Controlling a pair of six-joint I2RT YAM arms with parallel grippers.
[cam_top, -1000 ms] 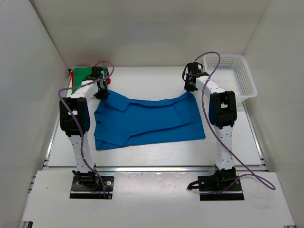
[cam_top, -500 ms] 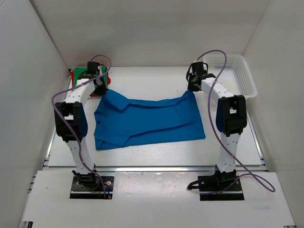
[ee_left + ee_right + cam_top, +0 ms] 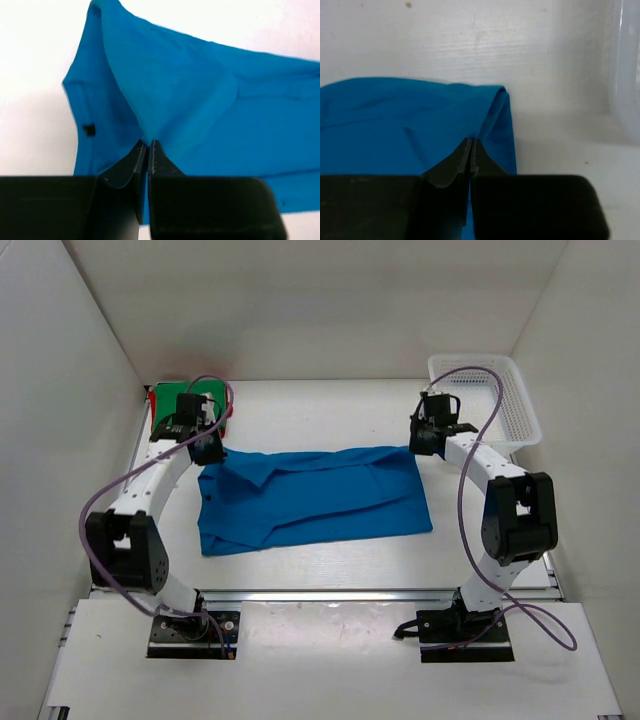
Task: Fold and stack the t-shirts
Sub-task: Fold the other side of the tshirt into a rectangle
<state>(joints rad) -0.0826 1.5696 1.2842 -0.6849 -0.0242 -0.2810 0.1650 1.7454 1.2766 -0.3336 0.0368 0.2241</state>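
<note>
Bright blue collared cloth shirt [image 3: 320,505] lay spread mid-table, with its long axis left-right and the collar end on the left. Left gripper [image 3: 207,447] was clenched on a raised fold at the far-left shoulder corner. The left wrist view showed the tips pinched together with blue cloth tenting up out of them [image 3: 147,146]. Right gripper [image 3: 421,441] was clenched on the far-right corner, and its wrist view showed the same thing, tips closed on a ridge of cloth [image 3: 471,143].

Key geometry: both pincers sat on the far long edge, one per end, and the rest of the cloth lay toward the arm bases from both. Each arm was nearest its own corner. My read is that the next move is a lengthwise fold, carrying the far edge over to the near edge with both corners kept level.

Green cloth shirt [image 3: 166,399] was at the far-left corner behind the left gripper. White plastic mesh basket [image 3: 512,390] was at far right, apart from the blue one.
</note>
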